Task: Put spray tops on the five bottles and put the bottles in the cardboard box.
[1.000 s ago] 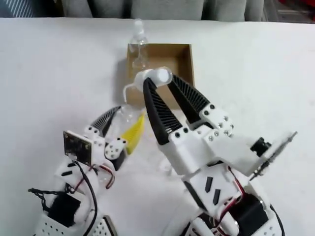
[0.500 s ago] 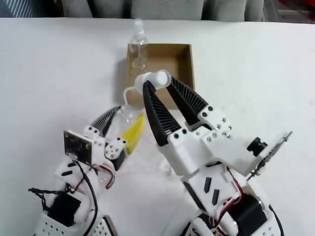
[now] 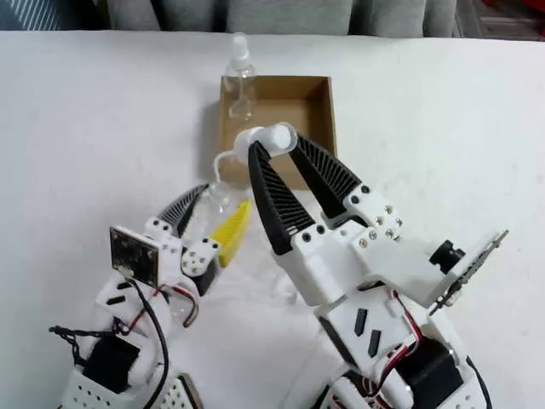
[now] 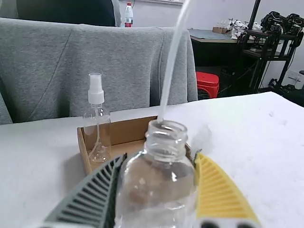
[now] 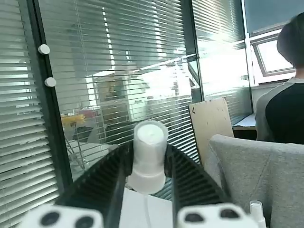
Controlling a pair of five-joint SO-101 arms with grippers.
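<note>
Two arms share a white desk [image 3: 85,128]. The right arm [image 3: 375,281] is the bulkier sight, raised high over the middle of the desk. The left arm [image 3: 136,281] sits lower, just beside it.

Past them both an open cardboard box [image 3: 319,102] [image 4: 126,135] lies flat on the desk. One capped bottle [image 3: 240,81] [image 4: 96,128] stands upright inside it, close to the left wall as the high camera sees it, with its white sprayer on.

Nearer the arms, short of the box, a clear bottle [image 3: 220,198] [image 4: 159,190] stands upright with its neck open. The left pincer [image 3: 226,195] [image 4: 161,159] has it by the body. The grey finger presses one side and the yellow finger the other, parted only as wide as the glass.

Above that bottle the right pincer [image 3: 277,141] [image 5: 149,156] is closed on a white spray top [image 3: 277,136] [image 5: 148,156]. Its two black ribbed fingers are squeezed against the sides of the cap, which points away from the arm. The spray top is well clear of the neck and not seated.

A thin tube [image 3: 223,162] [image 4: 172,57] hangs from the spray top and curves down to the open bottle, with its lower end at the mouth of the neck.
</note>
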